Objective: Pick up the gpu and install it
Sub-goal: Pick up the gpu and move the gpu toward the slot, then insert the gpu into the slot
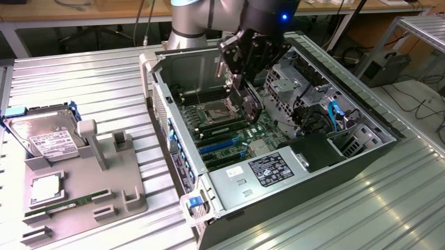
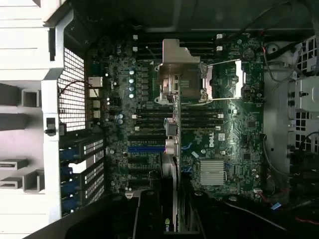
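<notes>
Gripper [image 1: 238,78] is clenched on the gpu [image 1: 248,107]. The card hangs edge-on inside the open computer case [image 1: 334,156], above the motherboard [image 2: 234,129]. By my reading it is not seated. In the wrist view its middle sits near the end of the blue slot [image 2: 147,148]. I cannot tell whether it lies along the slot's line.

Doing this step well, I'd judge:
- Hold the card square to the board, with its connector edge along the blue slot.
- Bring the bracket end to meet the rear slot openings [image 2: 82,167] in the case wall.
- Go down straight with no twist, since a tilt would jam one end.

Room is tight:
- The CPU socket [image 2: 182,82], with its raised metal plate, lies just left of the card in the exterior view.
- The power supply [image 1: 271,169] is on the near side.
- Cables [image 1: 326,117] crowd the exterior view's right, and the case wall is close on the exterior view's left.
- The only open way is up.

The hard drive [image 1: 45,138] and grey fixture [image 1: 90,192] sit on the tabletop [image 1: 347,219], well apart at the exterior view's left.
</notes>
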You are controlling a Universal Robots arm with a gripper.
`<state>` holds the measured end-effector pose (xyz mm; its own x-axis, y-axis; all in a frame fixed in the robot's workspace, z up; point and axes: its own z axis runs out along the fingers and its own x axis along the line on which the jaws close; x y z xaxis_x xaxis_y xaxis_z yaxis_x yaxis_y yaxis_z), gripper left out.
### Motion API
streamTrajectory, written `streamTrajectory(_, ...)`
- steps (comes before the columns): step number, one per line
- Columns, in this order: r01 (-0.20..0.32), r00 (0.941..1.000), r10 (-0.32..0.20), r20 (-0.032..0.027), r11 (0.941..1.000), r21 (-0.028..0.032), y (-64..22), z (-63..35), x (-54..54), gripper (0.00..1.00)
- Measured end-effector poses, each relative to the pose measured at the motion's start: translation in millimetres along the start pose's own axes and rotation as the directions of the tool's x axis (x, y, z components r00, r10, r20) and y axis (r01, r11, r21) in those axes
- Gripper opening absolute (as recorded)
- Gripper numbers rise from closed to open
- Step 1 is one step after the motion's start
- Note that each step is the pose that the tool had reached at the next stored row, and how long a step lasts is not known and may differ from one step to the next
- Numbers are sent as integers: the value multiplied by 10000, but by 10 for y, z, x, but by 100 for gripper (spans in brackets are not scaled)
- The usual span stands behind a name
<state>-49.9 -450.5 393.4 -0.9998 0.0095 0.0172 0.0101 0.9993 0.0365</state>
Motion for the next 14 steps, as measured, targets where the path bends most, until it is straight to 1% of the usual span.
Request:
streamTrajectory(1, 2, 10000, -2, 0, 10000, 1, 0, 16, -67, 26)
streamTrajectory(2, 0, 10000, 0, -2, 10000, 0, 0, 19, -101, 26)
streamTrajectory(3, 0, 10000, 0, -11, 10000, 1, 0, 18, -110, 26)
streamTrajectory(14, 0, 10000, 0, -12, 10000, 1, 0, 18, -110, 26)
